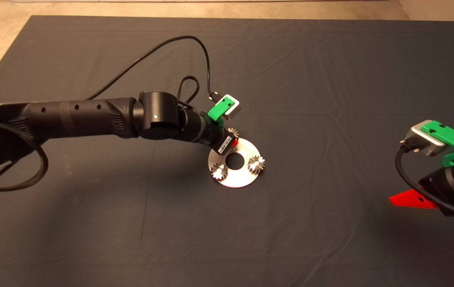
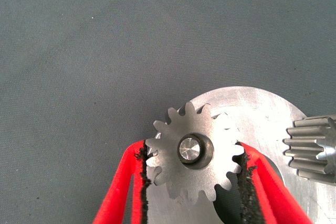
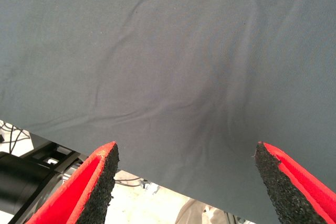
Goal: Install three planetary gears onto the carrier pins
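Left gripper (image 2: pixel 194 174) is pinching the third small silvery toothed metal gear (image 2: pixel 195 153), already over its thin silver pin (image 2: pixel 189 148) on the flat round silver disc (image 2: pixel 252 111). If it pulls away crooked, I'd guess the gear lifts off or the disc slides. Right gripper (image 3: pixel 186 174) sits parked at the mat's right edge, fingers spread.

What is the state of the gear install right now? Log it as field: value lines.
gears on pins: two planetary gears sit on the carrier disc
third gear: third gear over a carrier pin, the pin showing through its hole
left hand: left hand at the disc's far rim, pads on the third gear's teeth
right hand: right hand parked at the lower right, open, over bare mat
loose gears on mat: none seen
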